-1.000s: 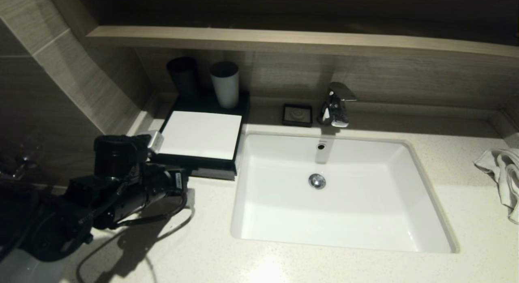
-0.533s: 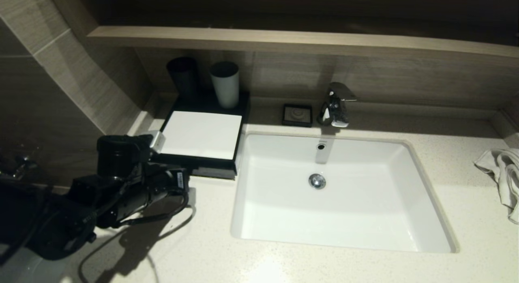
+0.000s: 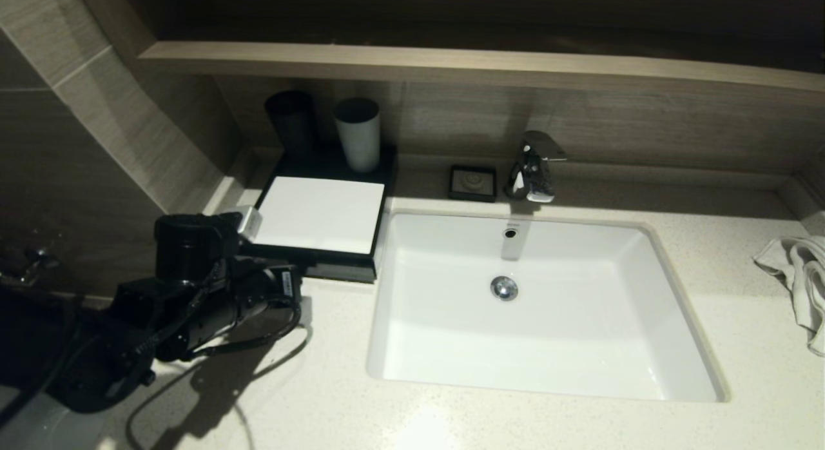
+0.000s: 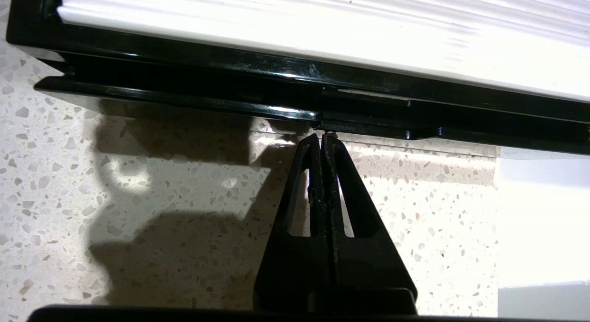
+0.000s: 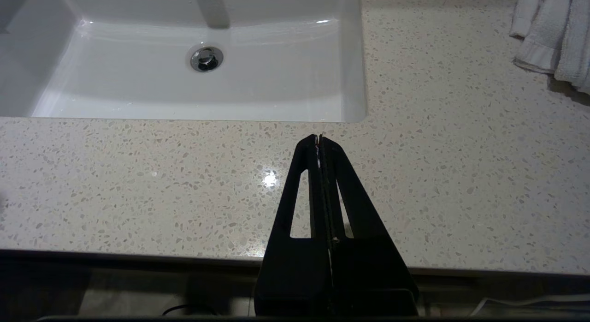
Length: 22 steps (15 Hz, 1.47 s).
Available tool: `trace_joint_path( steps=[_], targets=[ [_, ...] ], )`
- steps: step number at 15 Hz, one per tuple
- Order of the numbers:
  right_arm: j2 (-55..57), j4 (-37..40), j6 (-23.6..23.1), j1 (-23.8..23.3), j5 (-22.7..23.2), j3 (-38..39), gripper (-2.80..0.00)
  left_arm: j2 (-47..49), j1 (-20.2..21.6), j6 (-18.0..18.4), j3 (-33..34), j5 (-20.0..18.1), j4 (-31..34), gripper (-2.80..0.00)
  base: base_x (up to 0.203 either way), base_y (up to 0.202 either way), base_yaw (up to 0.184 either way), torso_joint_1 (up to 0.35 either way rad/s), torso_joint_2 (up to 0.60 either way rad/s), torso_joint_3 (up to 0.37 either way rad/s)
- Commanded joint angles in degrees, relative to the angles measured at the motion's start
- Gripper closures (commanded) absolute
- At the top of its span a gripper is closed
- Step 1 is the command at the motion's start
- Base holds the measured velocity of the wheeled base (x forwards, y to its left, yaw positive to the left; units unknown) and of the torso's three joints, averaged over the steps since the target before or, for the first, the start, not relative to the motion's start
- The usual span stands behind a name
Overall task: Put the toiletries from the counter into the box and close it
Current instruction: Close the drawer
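The box (image 3: 319,213), a flat black case with a white top panel, sits on the counter (image 3: 322,385) left of the sink. Its black drawer (image 4: 184,98) is pushed almost flush with the case. My left gripper (image 4: 322,136) is shut and empty, with its tips pressed against the drawer's front edge. The left arm (image 3: 213,295) reaches in low from the left. My right gripper (image 5: 319,137) is shut and empty above the counter's front strip, near the sink's corner. No toiletries are in view.
A black cup (image 3: 293,121) and a grey cup (image 3: 358,134) stand at the box's back end. The white sink (image 3: 670,334) fills the middle, with the tap (image 3: 533,166) and a small black soap dish (image 3: 472,182) behind. A white towel (image 3: 799,276) lies far right.
The drawer's protruding front strip has slid further into the box. My left arm has edged forward with it, gripper still shut.
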Motion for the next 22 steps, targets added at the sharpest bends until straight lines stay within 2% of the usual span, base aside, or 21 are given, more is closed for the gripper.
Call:
trace_joint_path(
  steps=[1,7,14,19,22],
  targets=[
    [0.09,0.0,0.06,0.0,0.0,0.0,0.0,0.01,0.0,-0.15,-0.09,0.05,-0.28,0.0,0.0,0.0,0.0,0.0,0.0,0.0],
    [0.09,0.0,-0.02,0.0,0.0,0.0,0.0,0.36,-0.09,-0.85,0.45,1.55,-3.97,0.0,0.0,0.0,0.0,0.0,0.0,0.0],
    [0.09,0.0,0.06,0.0,0.0,0.0,0.0,-1.72,-0.75,-0.48,2.74,1.72,-3.07,0.0,0.0,0.0,0.0,0.0,0.0,0.0],
    [0.09,0.0,-0.03,0.0,0.0,0.0,0.0,-6.95,-1.41,-0.34,4.14,1.7,0.27,0.0,0.0,0.0,0.0,0.0,0.0,0.0],
    [0.09,0.0,0.0,0.0,0.0,0.0,0.0,-10.11,-1.41,2.08,5.93,1.72,0.77,0.0,0.0,0.0,0.0,0.0,0.0,0.0]
  ],
)
